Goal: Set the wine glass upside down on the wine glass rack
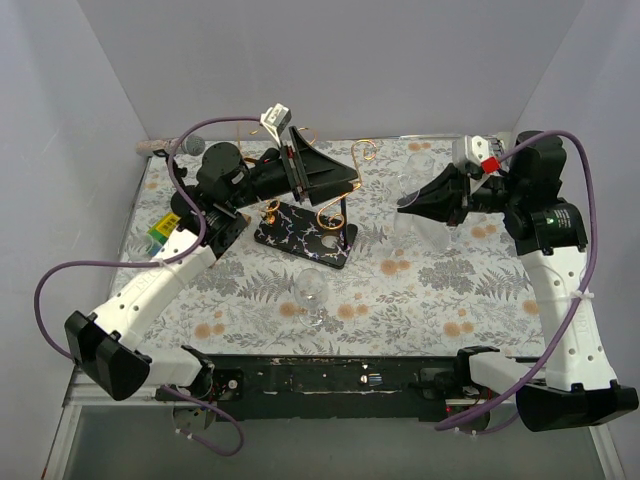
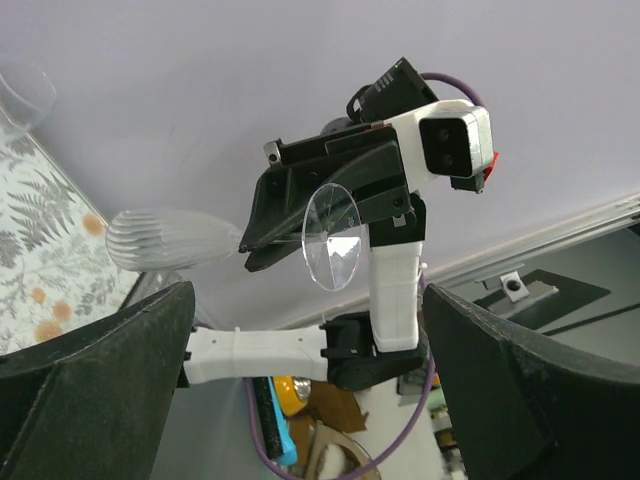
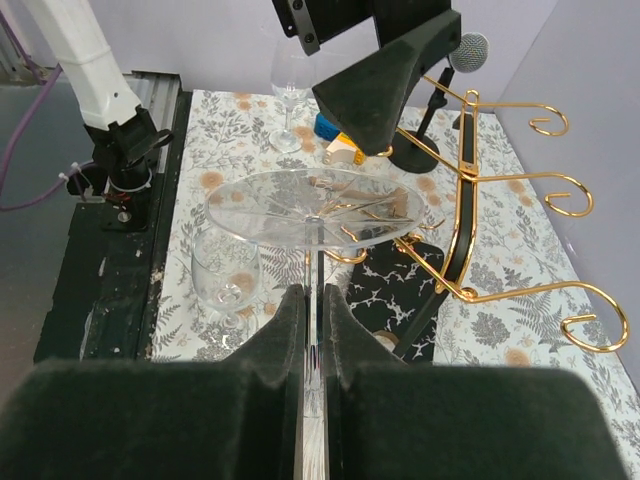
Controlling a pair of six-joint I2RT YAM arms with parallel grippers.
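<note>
My right gripper (image 3: 313, 295) is shut on the thin stem of a clear wine glass (image 3: 310, 205). The round foot is above the fingers and the bowl is below them. In the left wrist view the right gripper (image 2: 246, 256) holds the glass (image 2: 333, 237) tilted, bowl to one side. In the top view the right gripper (image 1: 405, 205) and the glass (image 1: 437, 232) hang right of the wine glass rack (image 1: 305, 238). The rack (image 3: 470, 210) is gold wire with curled ends on a black veined base. My left gripper (image 1: 325, 175) is open and empty above the rack.
A second wine glass (image 1: 310, 290) stands upright in front of the rack and also shows in the right wrist view (image 3: 225, 280). A third glass (image 3: 288, 100) stands farther left. A microphone (image 1: 195, 145) on a black stand and a yellow-and-blue item (image 1: 158, 230) are at the back left.
</note>
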